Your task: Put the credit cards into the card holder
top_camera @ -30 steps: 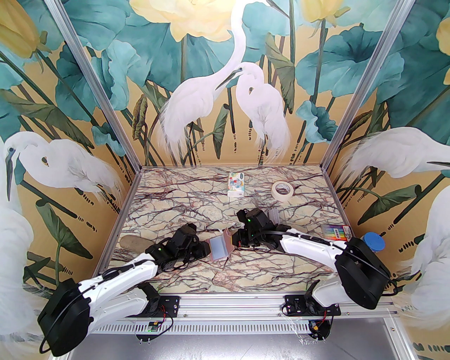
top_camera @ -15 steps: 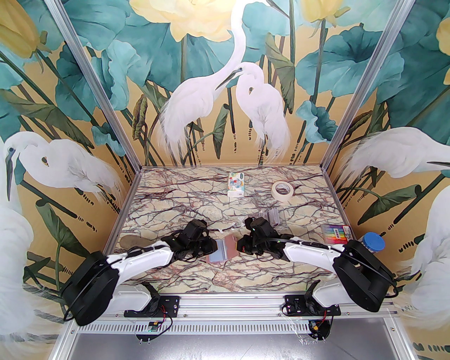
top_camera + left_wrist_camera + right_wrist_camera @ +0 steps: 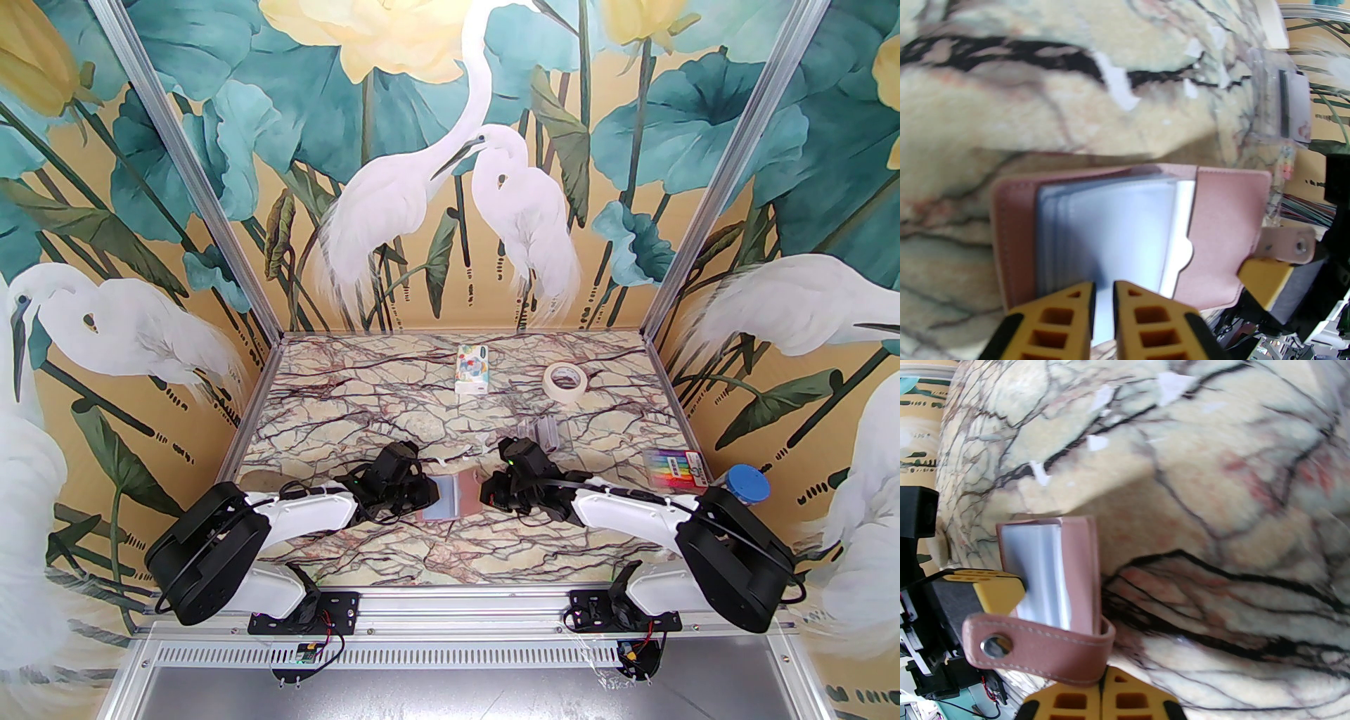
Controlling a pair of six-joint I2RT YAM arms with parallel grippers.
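Bright, even light; both wrist views blurred and edge-warped.

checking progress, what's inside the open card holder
Inside the card holder, a stack of pale plastic sleeves shows, the left pincer pinching its near edge. Whether any card sits in them is hidden by the frosted top sleeve.

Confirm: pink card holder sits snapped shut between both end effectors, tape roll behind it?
Not shut: the left wrist view shows the card holder open, pale blue sleeves exposed, snap strap undone. It does sit between the left end effector and right end effector, tape roll behind it.
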